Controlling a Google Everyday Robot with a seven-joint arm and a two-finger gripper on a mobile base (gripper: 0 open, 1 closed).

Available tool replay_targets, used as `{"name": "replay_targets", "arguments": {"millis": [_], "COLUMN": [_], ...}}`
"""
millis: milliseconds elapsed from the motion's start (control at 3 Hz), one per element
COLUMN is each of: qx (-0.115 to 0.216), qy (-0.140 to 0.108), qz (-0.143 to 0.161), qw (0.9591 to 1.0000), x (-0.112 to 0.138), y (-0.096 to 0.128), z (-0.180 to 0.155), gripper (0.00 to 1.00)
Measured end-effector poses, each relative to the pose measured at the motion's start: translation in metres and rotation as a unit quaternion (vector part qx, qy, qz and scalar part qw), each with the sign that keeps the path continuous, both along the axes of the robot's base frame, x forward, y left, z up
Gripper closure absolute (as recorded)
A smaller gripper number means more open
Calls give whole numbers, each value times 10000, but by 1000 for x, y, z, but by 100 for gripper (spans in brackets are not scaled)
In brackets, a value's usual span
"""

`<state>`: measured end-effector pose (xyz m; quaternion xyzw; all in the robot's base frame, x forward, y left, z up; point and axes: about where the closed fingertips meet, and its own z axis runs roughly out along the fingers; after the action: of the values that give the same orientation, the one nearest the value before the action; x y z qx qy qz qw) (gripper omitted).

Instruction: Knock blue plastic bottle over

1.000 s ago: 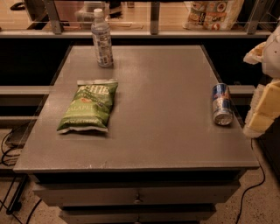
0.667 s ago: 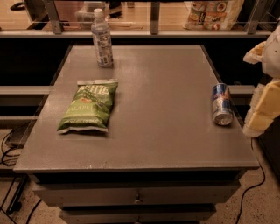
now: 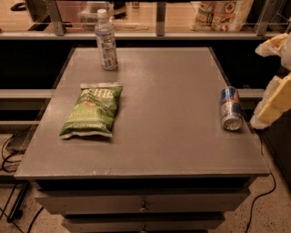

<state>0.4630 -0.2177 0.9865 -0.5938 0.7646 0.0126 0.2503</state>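
Snacks and drinks share a grey table (image 3: 168, 150) with drawers (image 3: 143, 205) beneath its top. The blue plastic bottle (image 3: 106, 40) stands upright near the far left corner, white cap on top, its pale label facing the camera; nothing touches it. Nearer the camera on the left half lies a green chip bag (image 3: 92, 110), flat on the surface, well apart from the bottle's base. Over by the right edge a blue-and-silver can (image 3: 231, 109) lies on its side, one round end turned toward the camera. The gripper (image 3: 274, 103) shows as a pale, cream-coloured shape at the right border of the view, just off the table's right side and near the can but apart from it, with the whole width of the table between it and the bottle. The pincer is spread wide, not pressed together. Behind the table runs a counter with a printed food package (image 3: 222, 13) on it, and dark cables (image 3: 9, 154) trail over the floor at the left.
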Motion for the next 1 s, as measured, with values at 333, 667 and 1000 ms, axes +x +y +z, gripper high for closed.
{"name": "replay_targets", "arguments": {"millis": [333,667,1000], "qx": [728,728,686], "qy": [-379,-379,-513], "qz": [402,403,438], "qw": [9958,9958,9954], "x": [35,35,47], "y": [34,34,43], "z": [11,11,14], "gripper": [0,0,0]}}
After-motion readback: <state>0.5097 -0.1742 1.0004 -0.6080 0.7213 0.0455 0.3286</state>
